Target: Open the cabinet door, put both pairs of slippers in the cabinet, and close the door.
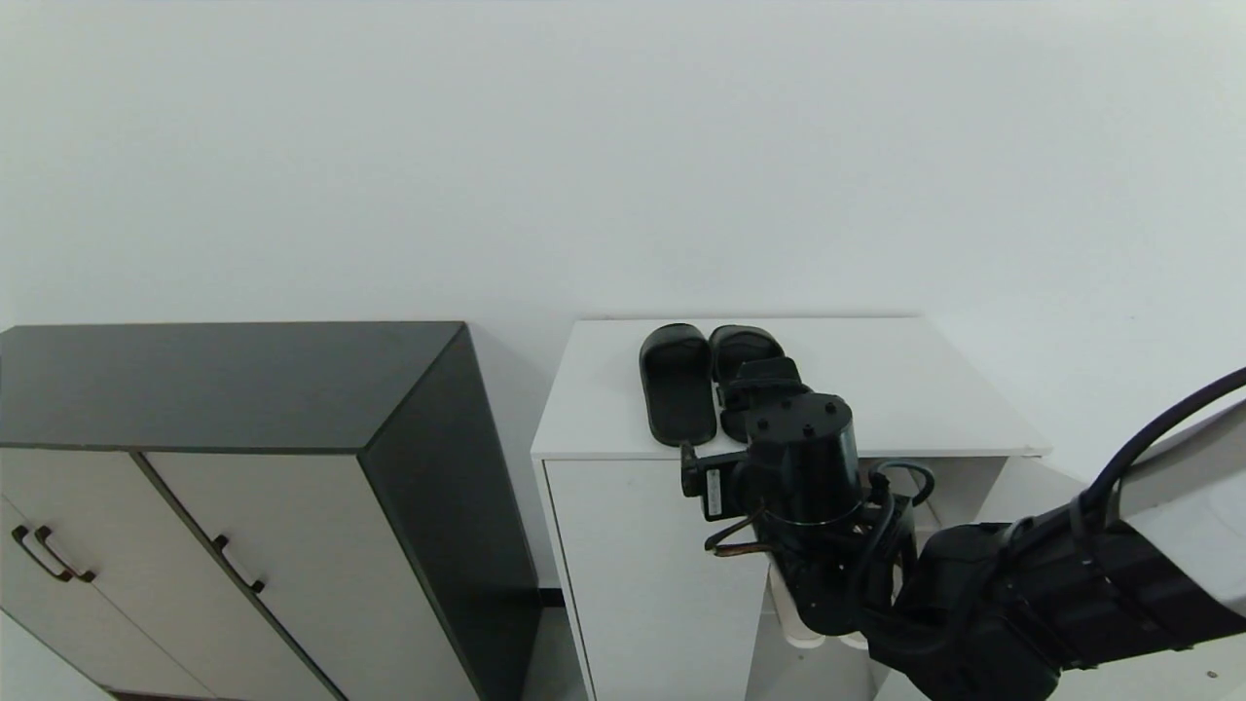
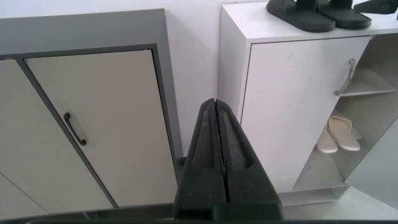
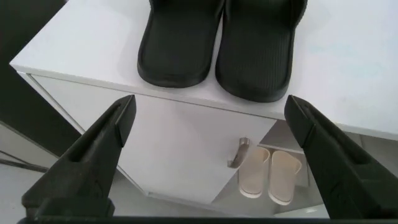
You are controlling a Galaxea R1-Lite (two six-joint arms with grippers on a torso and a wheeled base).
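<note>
A pair of black slippers [image 1: 677, 394] [image 3: 180, 43] [image 2: 317, 12] lies side by side on top of the white cabinet [image 1: 604, 389]. My right gripper [image 1: 764, 385] [image 3: 211, 109] is open and hovers at the cabinet's front edge, just before the right black slipper's near end, holding nothing. The cabinet's right half stands open. A pair of beige slippers [image 2: 337, 134] [image 3: 268, 175] rests on a lower shelf inside. The left door [image 2: 292, 106] with its metal handle [image 2: 346, 78] [image 3: 238, 152] is closed. My left gripper [image 2: 215, 106] is shut and empty, about as high as the right one, in front of the gap by the white cabinet's left side.
A dark-topped cabinet [image 1: 224, 380] [image 2: 93, 124] with pale doors and black handles stands to the left of the white one, a narrow gap between them. A plain white wall runs behind both. An empty shelf [image 2: 367, 84] sits above the beige slippers.
</note>
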